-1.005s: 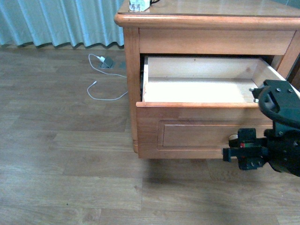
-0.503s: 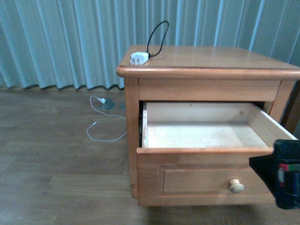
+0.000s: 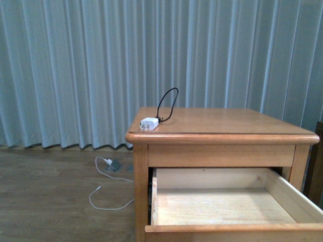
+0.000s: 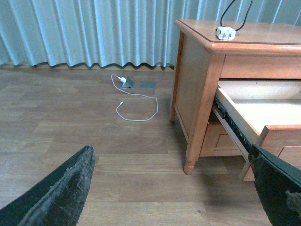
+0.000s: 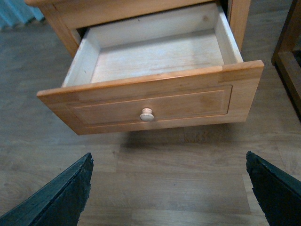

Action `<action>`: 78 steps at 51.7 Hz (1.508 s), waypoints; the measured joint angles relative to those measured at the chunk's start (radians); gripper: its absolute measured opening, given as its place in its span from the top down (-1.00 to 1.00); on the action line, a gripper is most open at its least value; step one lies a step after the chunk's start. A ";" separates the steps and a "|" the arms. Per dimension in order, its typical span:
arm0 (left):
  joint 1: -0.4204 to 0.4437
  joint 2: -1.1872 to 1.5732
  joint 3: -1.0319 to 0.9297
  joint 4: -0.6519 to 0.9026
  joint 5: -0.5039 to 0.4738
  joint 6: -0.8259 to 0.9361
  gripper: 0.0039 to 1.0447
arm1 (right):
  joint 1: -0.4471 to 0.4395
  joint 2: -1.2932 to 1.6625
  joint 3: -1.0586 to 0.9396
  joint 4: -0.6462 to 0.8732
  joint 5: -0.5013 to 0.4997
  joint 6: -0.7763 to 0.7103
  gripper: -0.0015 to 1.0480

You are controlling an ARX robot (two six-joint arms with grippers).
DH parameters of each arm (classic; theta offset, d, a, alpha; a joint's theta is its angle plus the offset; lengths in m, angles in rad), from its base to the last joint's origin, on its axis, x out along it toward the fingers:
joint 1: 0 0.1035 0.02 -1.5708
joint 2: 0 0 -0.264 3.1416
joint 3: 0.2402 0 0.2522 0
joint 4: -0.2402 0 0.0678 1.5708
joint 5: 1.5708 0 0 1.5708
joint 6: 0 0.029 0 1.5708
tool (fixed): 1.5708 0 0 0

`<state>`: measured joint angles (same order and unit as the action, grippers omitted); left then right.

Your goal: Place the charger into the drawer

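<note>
The charger point(image 3: 149, 123), a small white plug block with a thin black looped cable, lies on the nightstand top near its front left corner; it also shows in the left wrist view point(image 4: 225, 32). The drawer point(image 3: 222, 206) is pulled out and its pale wood inside is bare; the right wrist view shows its panel front and round pale knob point(image 5: 146, 114). Neither gripper shows in the front view. My left gripper point(image 4: 174, 188) is open over the floor, left of the nightstand. My right gripper point(image 5: 169, 188) is open and empty over the floor in front of the drawer.
A white plug with a thin white cable point(image 3: 108, 162) lies on the wood floor by a grey floor socket, left of the nightstand point(image 3: 222, 138). A pale blue curtain point(image 3: 75, 70) hangs behind. Dark wooden furniture point(image 5: 289, 52) stands right of the nightstand.
The front view has tilted upward from the drawer front to the nightstand top and curtain. The right gripper, seen by the knob earlier, has left that view.
</note>
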<state>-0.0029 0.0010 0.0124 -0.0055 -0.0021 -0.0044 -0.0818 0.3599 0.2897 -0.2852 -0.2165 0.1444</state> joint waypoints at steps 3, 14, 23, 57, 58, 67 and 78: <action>0.000 0.000 0.000 0.000 0.000 0.000 -0.89 | -0.041 -0.061 -0.007 -0.005 0.003 0.002 -0.85; 0.000 0.000 0.000 0.000 0.000 0.000 -0.89 | -0.058 -0.081 -0.010 -0.006 0.000 0.004 -0.85; 0.000 0.000 0.000 0.000 -0.001 0.000 -0.89 | 0.071 -0.243 -0.144 0.249 0.203 -0.104 -0.34; 0.000 0.000 0.000 0.000 0.000 0.000 -0.89 | 0.078 -0.261 -0.171 0.261 0.216 -0.140 -0.85; 0.000 0.000 0.000 0.000 0.000 0.000 -0.89 | 0.078 -0.261 -0.171 0.261 0.216 -0.140 -0.85; -0.202 0.222 0.027 0.097 -0.475 -0.097 -0.89 | 0.078 -0.262 -0.171 0.261 0.216 -0.140 -0.85; -0.299 0.703 0.284 0.375 -0.492 -0.037 -0.89 | 0.078 -0.262 -0.171 0.261 0.216 -0.140 -0.85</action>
<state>-0.3016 0.7036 0.2962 0.3691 -0.4938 -0.0414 -0.0036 0.0978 0.1184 -0.0242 -0.0010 0.0040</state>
